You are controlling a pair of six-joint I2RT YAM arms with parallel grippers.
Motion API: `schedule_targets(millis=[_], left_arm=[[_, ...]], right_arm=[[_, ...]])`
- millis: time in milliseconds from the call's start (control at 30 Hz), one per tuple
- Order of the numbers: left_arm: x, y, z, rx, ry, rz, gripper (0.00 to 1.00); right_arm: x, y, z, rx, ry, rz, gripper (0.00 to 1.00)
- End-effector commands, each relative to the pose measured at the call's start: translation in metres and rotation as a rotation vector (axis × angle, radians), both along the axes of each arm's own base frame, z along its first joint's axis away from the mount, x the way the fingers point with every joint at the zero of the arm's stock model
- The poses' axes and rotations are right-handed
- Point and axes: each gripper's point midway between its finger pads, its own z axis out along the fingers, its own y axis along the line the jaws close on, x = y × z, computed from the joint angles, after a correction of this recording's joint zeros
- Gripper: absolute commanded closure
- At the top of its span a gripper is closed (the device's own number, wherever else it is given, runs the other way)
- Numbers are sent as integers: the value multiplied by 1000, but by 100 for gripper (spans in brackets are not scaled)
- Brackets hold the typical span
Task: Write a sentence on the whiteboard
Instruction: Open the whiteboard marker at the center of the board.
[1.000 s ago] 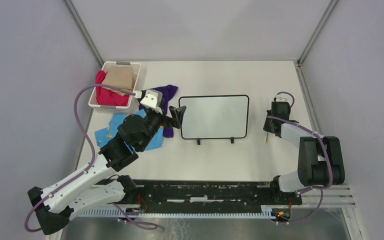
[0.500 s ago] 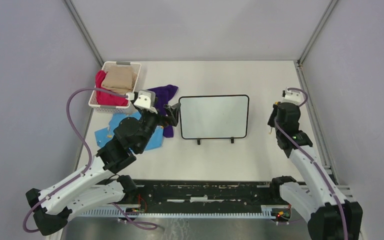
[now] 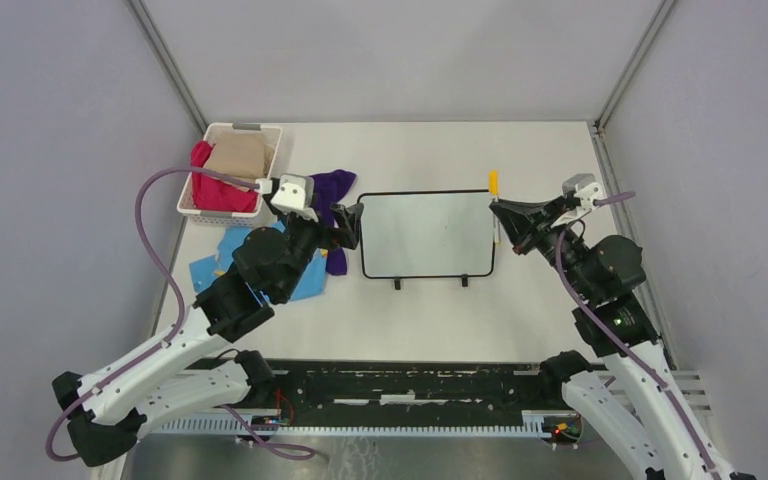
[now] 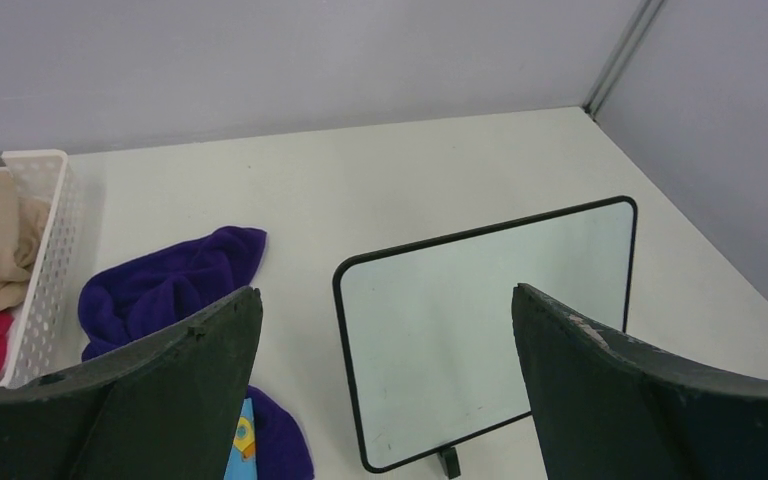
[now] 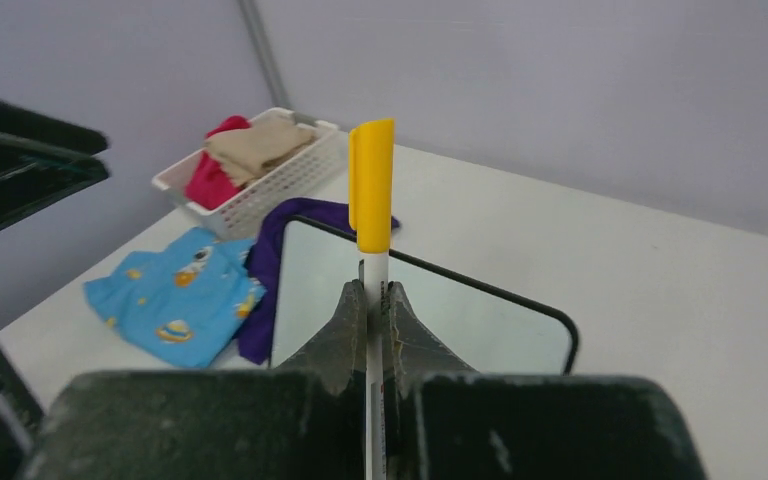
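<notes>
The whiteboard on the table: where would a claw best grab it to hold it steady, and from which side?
Probably the left short edge, approached from the left. The whiteboard is thin with a narrow frame, so a claw can pinch across it. The open left claw sits right beside that edge, while the feet clutter the near edge.

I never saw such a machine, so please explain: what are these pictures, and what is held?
These are two robot arms bolted to a table. One picture looks down from above; the other two come from cameras on each wrist. On the table are a blank whiteboard, a basket of cloths, a purple cloth and a blue cloth. The left gripper is open beside the whiteboard, holding nothing. The right gripper is shut on a yellow-capped marker.
</notes>
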Motion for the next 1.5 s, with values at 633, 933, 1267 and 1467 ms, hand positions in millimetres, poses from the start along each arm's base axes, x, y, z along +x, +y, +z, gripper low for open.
schedule_targets(millis=[633,933,1267,1467], left_arm=[[-78,-76,101,-426,14,-600,0],[-99,-69,104,-467,10,-672,0],[-124,-76,112,-468,-15,-813,0],[-122,-84,109,-457,-6,-829,2]], right_arm=[[-89,148,56,269,-255,612,100],[-122,173,69,334,-241,740,100],[-131,170,73,345,-266,740,100],[-135,166,74,349,-278,741,100]])
